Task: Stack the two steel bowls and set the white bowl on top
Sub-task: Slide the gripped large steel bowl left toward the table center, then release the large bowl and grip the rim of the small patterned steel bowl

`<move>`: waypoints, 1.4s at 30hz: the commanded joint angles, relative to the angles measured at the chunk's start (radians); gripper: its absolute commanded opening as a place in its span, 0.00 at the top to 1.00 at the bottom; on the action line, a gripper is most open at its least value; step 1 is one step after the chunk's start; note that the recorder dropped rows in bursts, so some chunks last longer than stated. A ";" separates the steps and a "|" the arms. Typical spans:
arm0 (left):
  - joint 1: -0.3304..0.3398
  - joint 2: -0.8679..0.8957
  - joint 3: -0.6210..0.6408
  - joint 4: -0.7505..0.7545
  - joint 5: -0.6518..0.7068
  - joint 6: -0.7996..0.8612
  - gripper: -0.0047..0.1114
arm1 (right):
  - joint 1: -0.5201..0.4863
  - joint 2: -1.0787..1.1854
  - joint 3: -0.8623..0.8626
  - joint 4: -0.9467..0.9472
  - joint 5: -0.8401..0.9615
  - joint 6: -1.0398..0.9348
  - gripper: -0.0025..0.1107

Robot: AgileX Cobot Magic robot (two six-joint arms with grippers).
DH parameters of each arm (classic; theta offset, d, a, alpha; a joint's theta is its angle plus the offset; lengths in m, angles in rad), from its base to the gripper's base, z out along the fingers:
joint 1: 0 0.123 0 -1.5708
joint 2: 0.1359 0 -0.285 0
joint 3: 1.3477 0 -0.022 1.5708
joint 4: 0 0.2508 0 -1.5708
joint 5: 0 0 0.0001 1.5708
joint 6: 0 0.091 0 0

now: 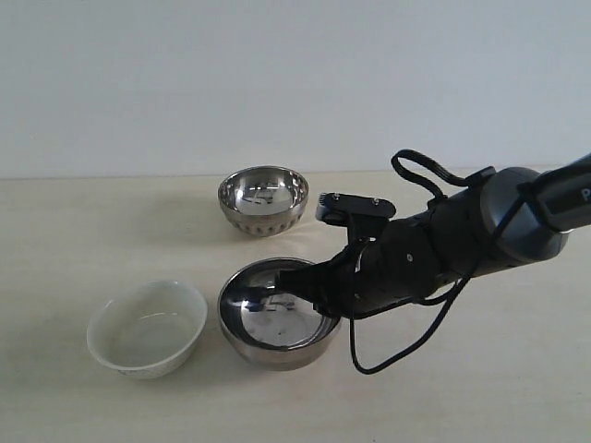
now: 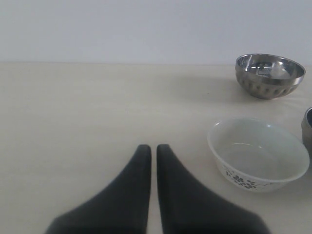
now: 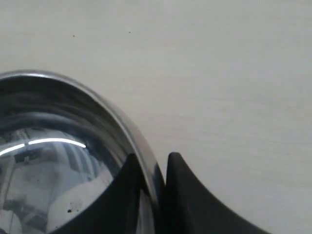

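Pale table (image 1: 83, 231) before a plain white wall (image 1: 277, 74): right gripper (image 3: 153, 158) on the rim of the wide steel bowl (image 1: 268, 346).

Right gripper's fingers pinch the bowl's right-hand rim, one inside, one outside (contact is plain in the right wrist view). The bowl sits on the table at centre front. Left gripper (image 2: 153, 147) has its fingers drawn almost together, a thin slit between them, holding nothing, well above the table. White bowl (image 1: 148, 328) stands just left of the wide steel bowl, apart from it. Dimpled steel bowl (image 1: 263, 200) stands upright behind them, well apart.
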 commanded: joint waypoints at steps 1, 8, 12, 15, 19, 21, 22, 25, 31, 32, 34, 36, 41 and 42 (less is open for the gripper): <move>-0.005 -0.003 0.003 0.000 -0.008 -0.005 0.93 | 0.000 -0.004 -0.005 -0.005 -0.026 -0.051 0.98; -0.005 -0.003 0.003 0.000 -0.008 -0.005 0.93 | 0.000 -0.004 -0.005 -0.005 -0.028 -0.043 0.98; -0.005 -0.003 0.003 0.000 -0.008 -0.005 0.93 | 0.002 -0.004 -0.005 -0.005 -0.026 -0.050 0.96; -0.005 -0.003 0.003 0.000 -0.008 -0.005 0.93 | 0.002 -0.004 -0.005 -0.005 -0.031 -0.050 0.83; -0.005 -0.003 0.003 0.000 -0.008 -0.005 0.93 | 0.002 -0.004 -0.005 -0.005 -0.045 -0.046 0.57; -0.005 -0.003 0.003 0.000 -0.008 -0.005 0.93 | 0.002 -0.004 -0.005 -0.005 -0.047 -0.051 0.51; -0.005 -0.003 0.003 0.000 -0.008 -0.005 0.93 | 0.002 -0.005 -0.005 -0.005 -0.047 -0.060 0.50; -0.005 -0.003 0.003 0.000 -0.008 -0.005 0.93 | -0.002 -0.018 -0.015 -0.005 -0.043 -0.072 0.50; -0.005 -0.003 0.003 0.000 -0.008 -0.005 0.93 | -0.017 -0.094 -0.075 -0.005 -0.026 -0.076 0.50; -0.005 -0.003 0.003 0.000 -0.008 -0.005 0.93 | -0.020 -0.101 -0.087 -0.005 -0.029 -0.076 0.50; -0.005 -0.003 0.003 0.000 -0.008 -0.005 0.93 | -0.031 -0.100 -0.119 -0.005 -0.056 -0.076 0.50; -0.005 -0.003 0.003 0.000 -0.008 -0.005 0.93 | -0.041 -0.076 -0.153 -0.002 -0.115 -0.065 0.50; -0.005 -0.003 0.003 0.000 -0.008 -0.005 0.93 | -0.098 0.059 -0.304 0.024 -0.129 -0.039 0.50; -0.005 -0.003 0.003 0.000 -0.008 -0.005 0.93 | -0.111 0.091 -0.334 0.024 -0.124 -0.039 0.50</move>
